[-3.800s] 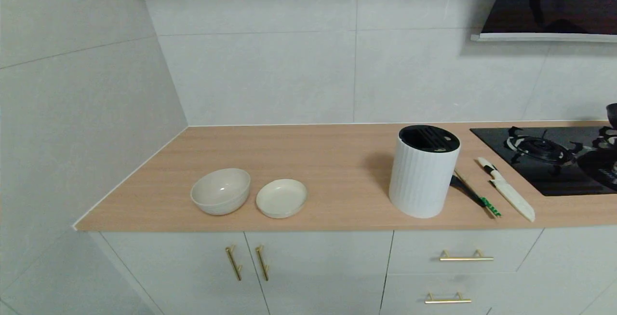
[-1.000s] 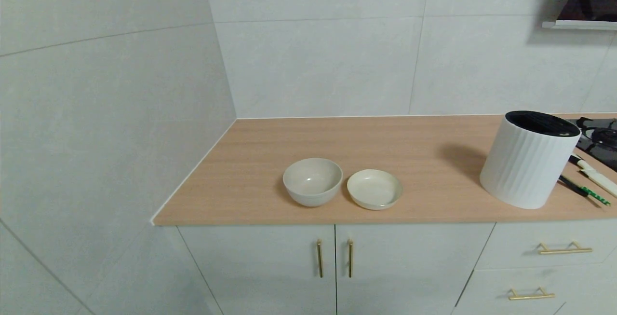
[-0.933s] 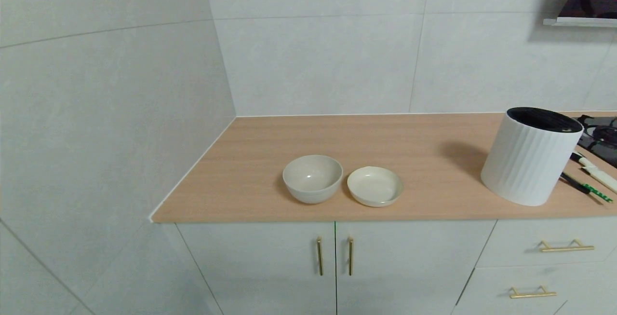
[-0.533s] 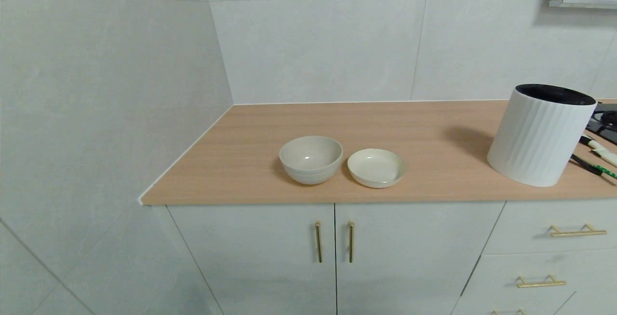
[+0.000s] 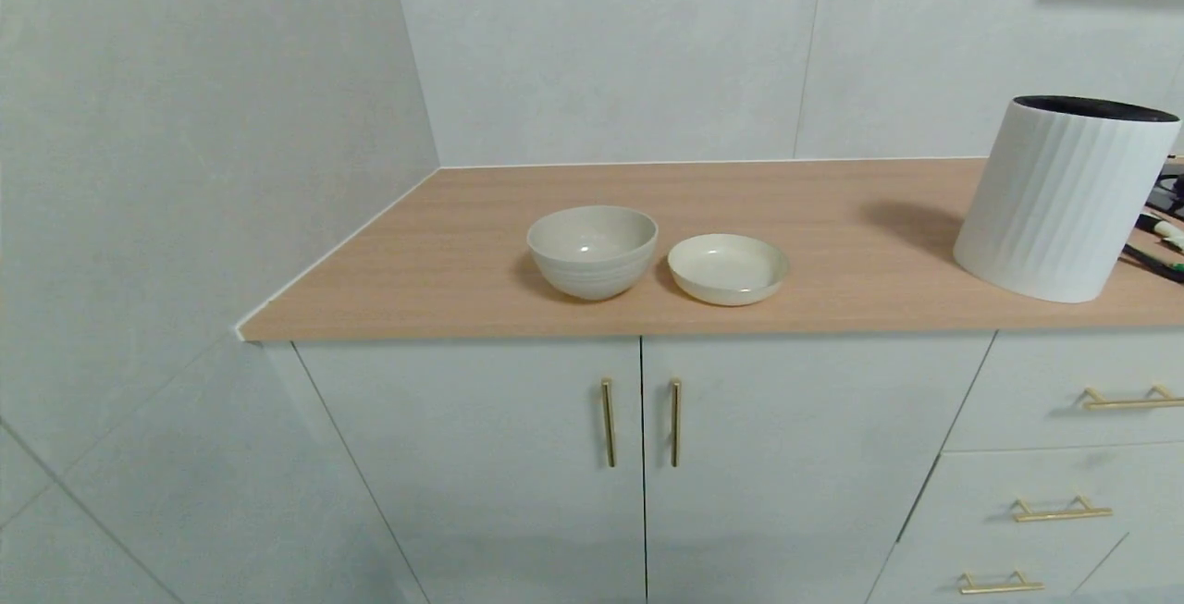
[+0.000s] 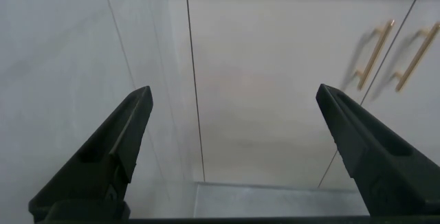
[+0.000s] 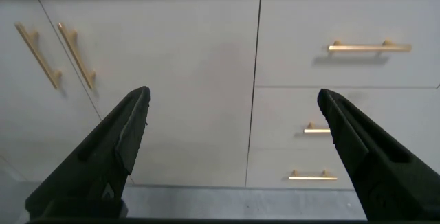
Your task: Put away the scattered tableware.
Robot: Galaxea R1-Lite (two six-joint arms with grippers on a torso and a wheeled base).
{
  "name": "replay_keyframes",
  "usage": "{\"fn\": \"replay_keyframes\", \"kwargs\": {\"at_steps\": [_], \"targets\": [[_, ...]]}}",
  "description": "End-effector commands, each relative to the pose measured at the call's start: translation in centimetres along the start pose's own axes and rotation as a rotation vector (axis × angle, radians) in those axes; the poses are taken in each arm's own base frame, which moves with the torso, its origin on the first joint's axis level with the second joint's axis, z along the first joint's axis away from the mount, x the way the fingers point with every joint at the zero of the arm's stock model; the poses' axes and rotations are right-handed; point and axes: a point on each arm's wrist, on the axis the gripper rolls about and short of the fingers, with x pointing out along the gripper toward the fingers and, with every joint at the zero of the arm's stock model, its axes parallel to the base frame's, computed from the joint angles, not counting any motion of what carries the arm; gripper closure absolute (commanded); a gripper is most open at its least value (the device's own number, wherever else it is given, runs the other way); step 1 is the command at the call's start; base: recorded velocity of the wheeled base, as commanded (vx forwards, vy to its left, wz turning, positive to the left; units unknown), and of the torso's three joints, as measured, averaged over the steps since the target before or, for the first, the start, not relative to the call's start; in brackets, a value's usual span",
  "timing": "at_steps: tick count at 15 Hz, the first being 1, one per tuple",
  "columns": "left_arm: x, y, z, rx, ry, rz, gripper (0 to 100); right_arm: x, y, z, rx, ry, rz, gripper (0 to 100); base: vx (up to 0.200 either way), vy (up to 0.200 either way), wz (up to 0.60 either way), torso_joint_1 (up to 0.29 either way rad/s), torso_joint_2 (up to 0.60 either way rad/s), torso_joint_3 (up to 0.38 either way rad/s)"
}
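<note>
Wooden countertop, near front edge: cream bowl just beside shallow dish, white ribbed holder toward right end. Wrist views: left gripper and right gripper spread wide, empty, facing cabinet doors

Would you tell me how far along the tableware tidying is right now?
Done: nothing yet; the bowl and the shallow dish sit side by side on the countertop, and the cabinet doors are shut. In hand: nothing; the left gripper and right gripper face those doors, jaws open and empty. Left: both dishes, plus the utensils beside the white holder.
</note>
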Motion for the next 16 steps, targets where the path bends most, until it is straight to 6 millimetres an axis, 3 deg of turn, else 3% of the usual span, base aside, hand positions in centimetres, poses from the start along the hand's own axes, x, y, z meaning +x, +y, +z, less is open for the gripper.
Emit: {"fn": "replay_keyframes", "kwargs": {"at_steps": [1,11,16], "targets": [[0.01,0.00,0.00,-0.001,0.001,0.000,0,0.01,0.00,0.01,0.000,0.001,0.001,0,0.000,0.000,0.00,-0.188,0.47,0.286],[0.01,0.00,0.00,-0.001,0.001,0.000,0,0.01,0.00,0.01,0.000,0.001,0.001,0,0.000,0.000,0.00,-0.145,0.45,0.298],[0.01,0.00,0.00,-0.001,0.001,-0.001,0,0.01,0.00,0.01,0.000,0.001,0.001,0,0.000,0.000,0.00,-0.019,0.07,0.051]]}}
